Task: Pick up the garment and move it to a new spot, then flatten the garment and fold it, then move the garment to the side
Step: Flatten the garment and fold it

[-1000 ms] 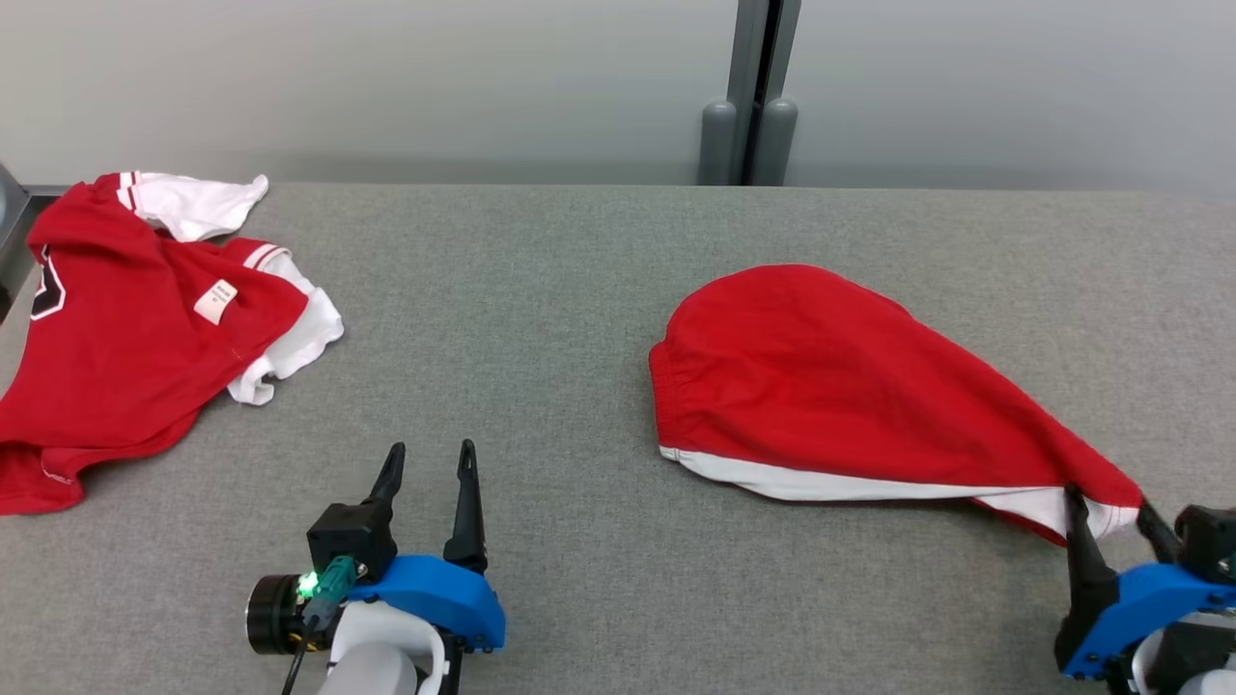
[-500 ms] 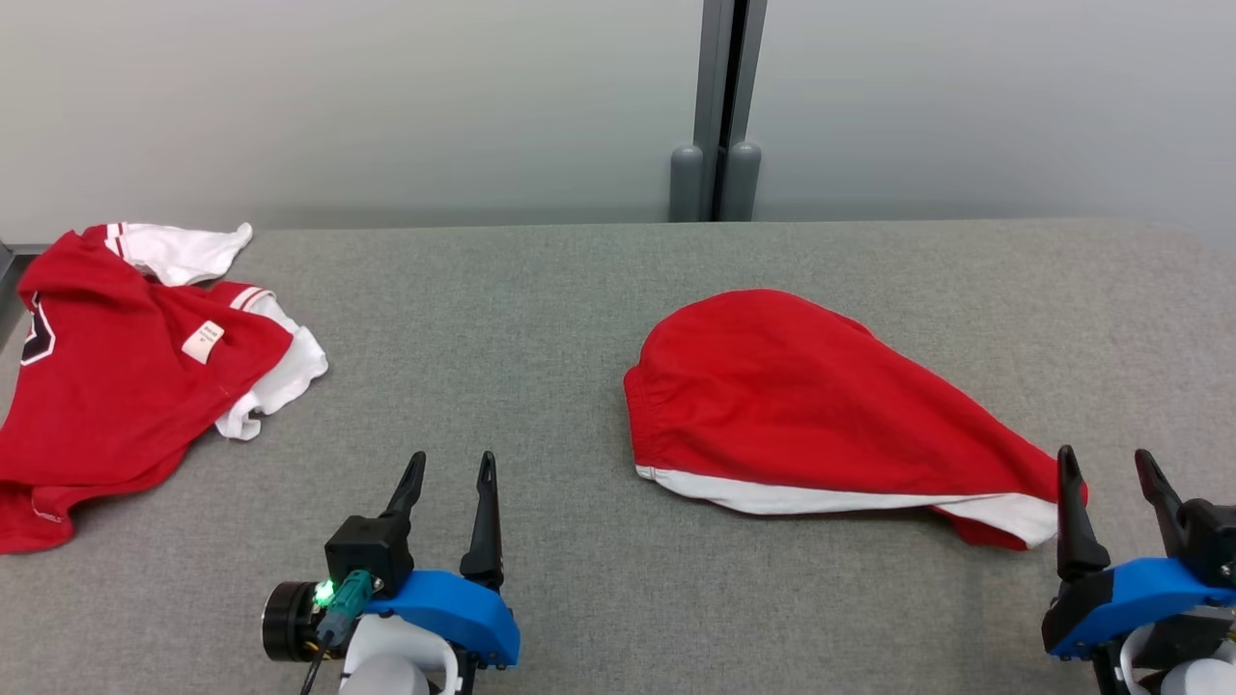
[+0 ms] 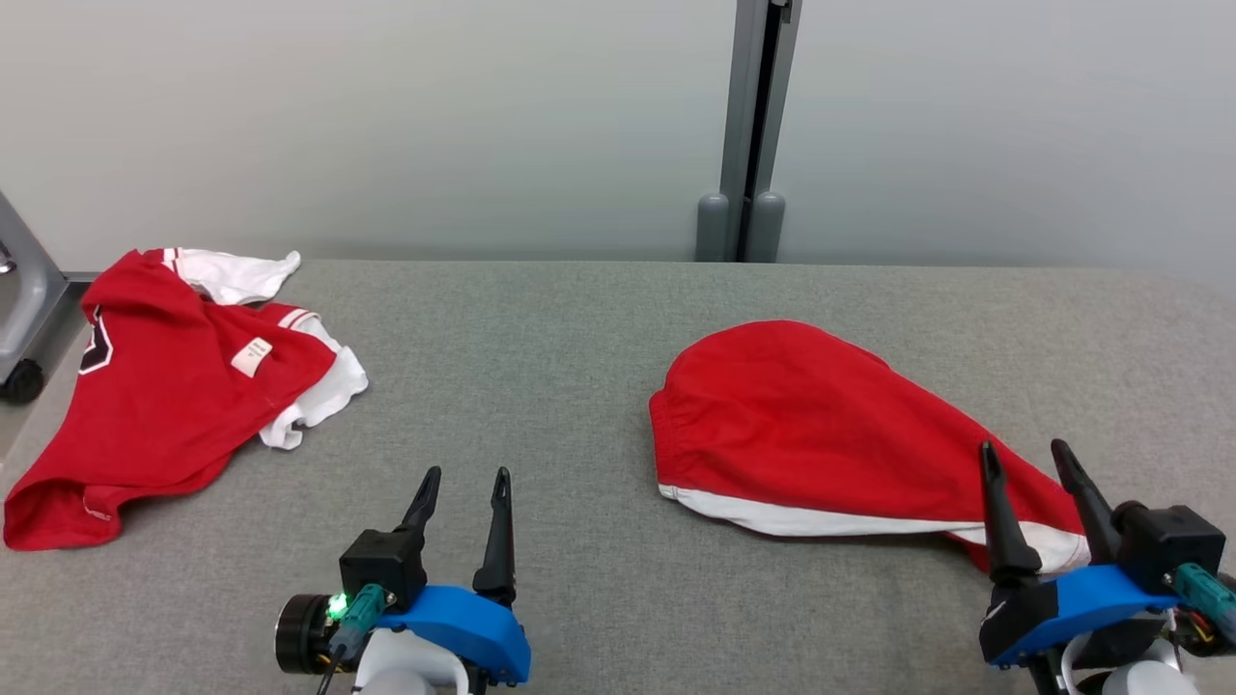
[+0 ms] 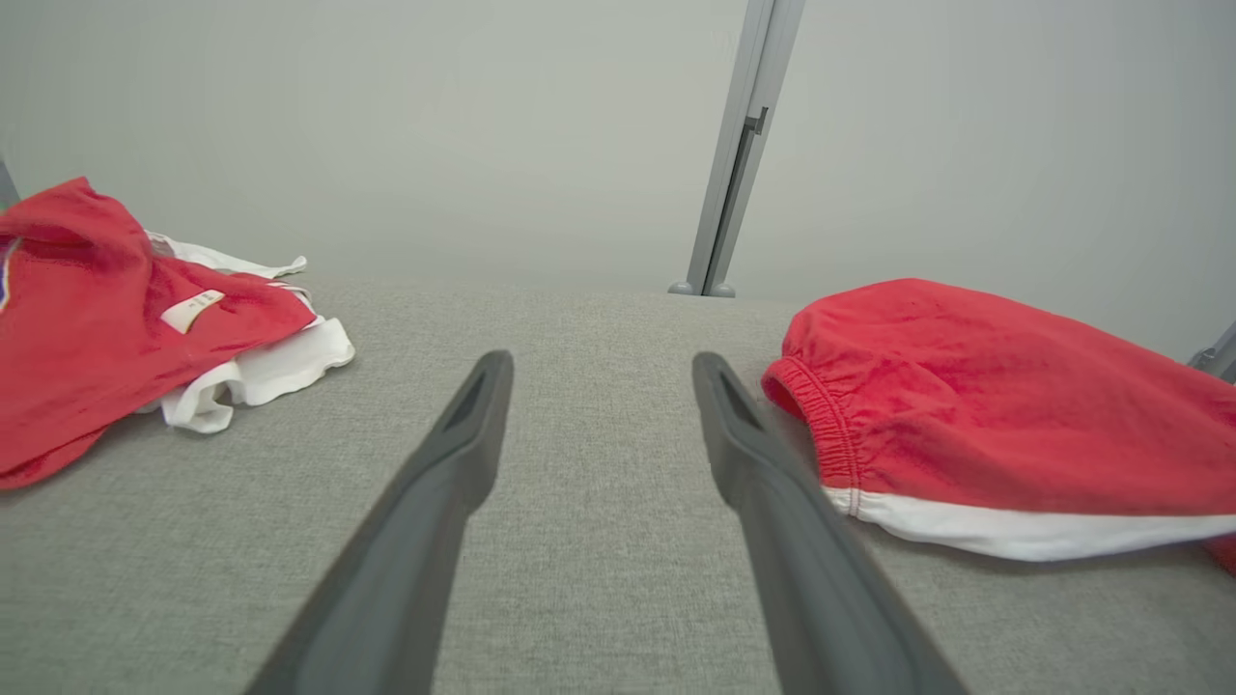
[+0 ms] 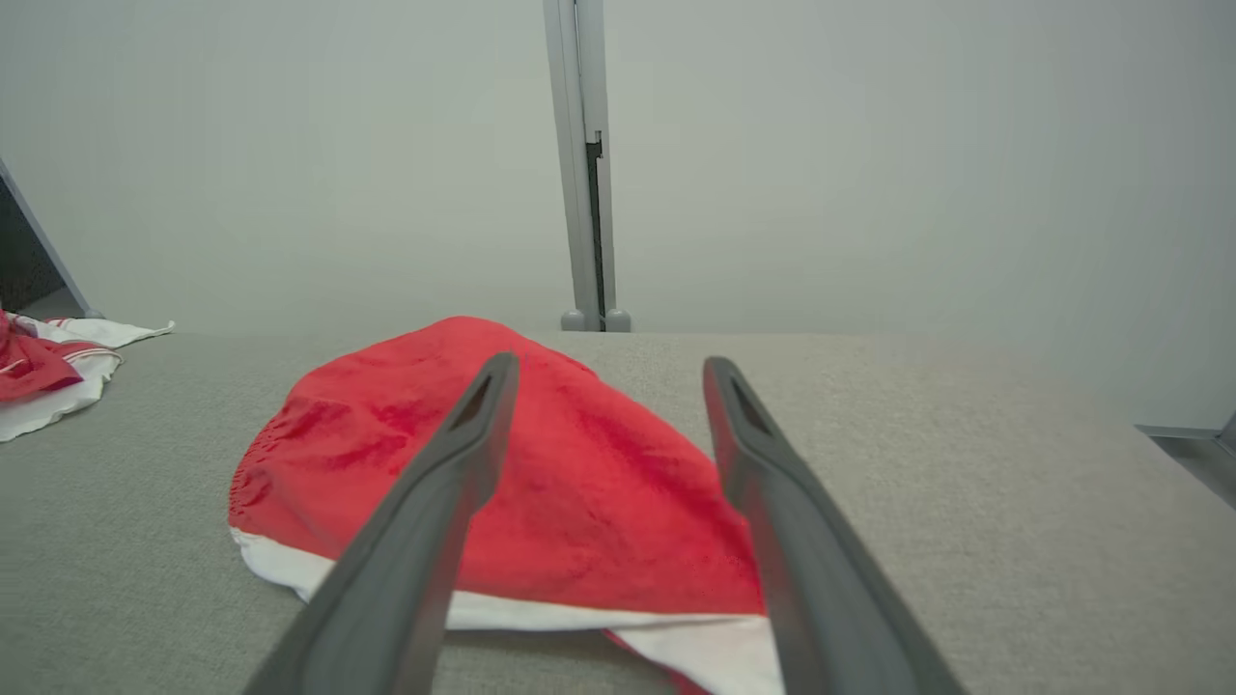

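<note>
Red shorts (image 3: pixel 821 425) 3 o'clock on bench (image 3: pixel 541 386); left claw (image 3: pixel 468 473), right claw (image 3: pixel 1022 446) apart, empty.
Red jersey (image 3: pixel 164 425) 10 o'clock, white tag (image 3: pixel 252 356) unreadable.

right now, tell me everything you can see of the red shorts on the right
The red shorts look like soft cotton, lying slack on the grey table, right of centre. A gathered elastic waistband forms the left end; a white band runs along the near edge. The cloth tapers to a narrow right end, where the open right gripper stands over it; whether it touches is unclear.
</note>
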Controlling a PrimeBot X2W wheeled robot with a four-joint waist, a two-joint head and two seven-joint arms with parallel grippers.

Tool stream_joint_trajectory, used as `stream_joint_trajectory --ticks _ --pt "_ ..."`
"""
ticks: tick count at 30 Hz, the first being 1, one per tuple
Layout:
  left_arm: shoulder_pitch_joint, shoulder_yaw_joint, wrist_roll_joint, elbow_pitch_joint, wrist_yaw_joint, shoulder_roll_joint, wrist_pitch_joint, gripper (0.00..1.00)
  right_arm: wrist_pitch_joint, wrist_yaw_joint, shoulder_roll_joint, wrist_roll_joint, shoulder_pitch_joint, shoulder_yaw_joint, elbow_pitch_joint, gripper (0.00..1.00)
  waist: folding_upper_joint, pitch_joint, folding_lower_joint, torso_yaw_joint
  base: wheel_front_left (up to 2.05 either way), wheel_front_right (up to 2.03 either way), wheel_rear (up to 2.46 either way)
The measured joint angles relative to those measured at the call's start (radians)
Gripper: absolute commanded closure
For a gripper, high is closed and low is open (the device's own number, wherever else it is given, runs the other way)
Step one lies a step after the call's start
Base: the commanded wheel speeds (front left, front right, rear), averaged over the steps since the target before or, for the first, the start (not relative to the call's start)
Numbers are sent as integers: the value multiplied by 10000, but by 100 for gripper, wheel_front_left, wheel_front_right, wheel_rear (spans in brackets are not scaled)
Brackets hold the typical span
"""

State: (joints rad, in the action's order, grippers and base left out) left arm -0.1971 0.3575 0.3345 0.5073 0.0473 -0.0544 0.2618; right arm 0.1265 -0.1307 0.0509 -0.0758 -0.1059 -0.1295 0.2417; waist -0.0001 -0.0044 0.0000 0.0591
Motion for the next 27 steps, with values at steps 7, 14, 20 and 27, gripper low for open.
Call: stream_joint_trajectory --ticks 7,14,20,27 --pt "60 -69 84 38 6 15 0 0 405 0 -8 -639 80 232 608 0 0 -98 1 170 0 0 0" --pt "60 -148 81 35 46 17 0 0 598 0 -8 -656 11 278 947 0 0 -90 0 169 0 0 0" --pt "68 -161 71 31 46 19 0 0 610 0 -10 -648 -108 318 1108 0 0 -68 0 121 0 0 0" --pt "73 -157 56 40 44 21 0 0 612 0 -8 -644 -145 359 1195 0 2 -27 0 56 0 0 0"
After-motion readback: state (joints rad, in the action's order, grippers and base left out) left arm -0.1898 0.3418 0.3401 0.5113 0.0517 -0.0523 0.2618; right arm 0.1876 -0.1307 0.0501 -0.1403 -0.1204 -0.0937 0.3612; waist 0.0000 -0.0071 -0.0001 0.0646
